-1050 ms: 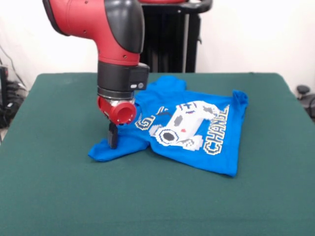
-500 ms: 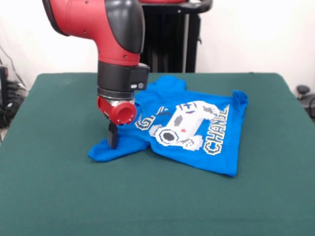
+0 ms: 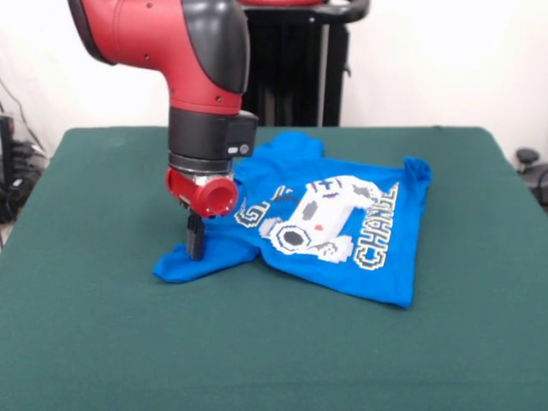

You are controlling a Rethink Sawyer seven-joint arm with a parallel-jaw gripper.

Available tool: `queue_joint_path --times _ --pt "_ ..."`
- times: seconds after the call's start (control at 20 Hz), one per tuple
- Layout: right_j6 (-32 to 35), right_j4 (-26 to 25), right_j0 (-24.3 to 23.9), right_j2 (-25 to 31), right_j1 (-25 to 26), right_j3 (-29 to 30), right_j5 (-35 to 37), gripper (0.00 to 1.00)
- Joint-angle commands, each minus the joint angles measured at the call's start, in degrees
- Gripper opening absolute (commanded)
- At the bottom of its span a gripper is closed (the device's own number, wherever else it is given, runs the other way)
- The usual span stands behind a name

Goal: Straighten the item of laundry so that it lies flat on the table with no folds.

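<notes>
Hand point(image 3: 196, 248) seemingly on T-shirt's point(image 3: 342, 248) sleeve

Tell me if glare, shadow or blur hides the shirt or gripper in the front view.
Front view: even light, no glare; the shirt print reads clearly; only a faint shadow on the table under its edge; the gripper is dark and slightly soft, so its state is unclear.
</notes>
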Motion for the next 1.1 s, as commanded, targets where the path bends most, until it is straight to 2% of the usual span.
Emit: queue_joint_path --times 0.05,0.65,1.1 --pt "-0.21 -2.81 -1.78 7.01 4.14 -6.25 1.16 0.0" --pt "-0.93 -6.32 -1.09 8.91 0.44 -7.66 2.64 0.0" --pt "-3.92 -9.88 -2.03 11.69 -2.28 -10.13 6.53 0.0"
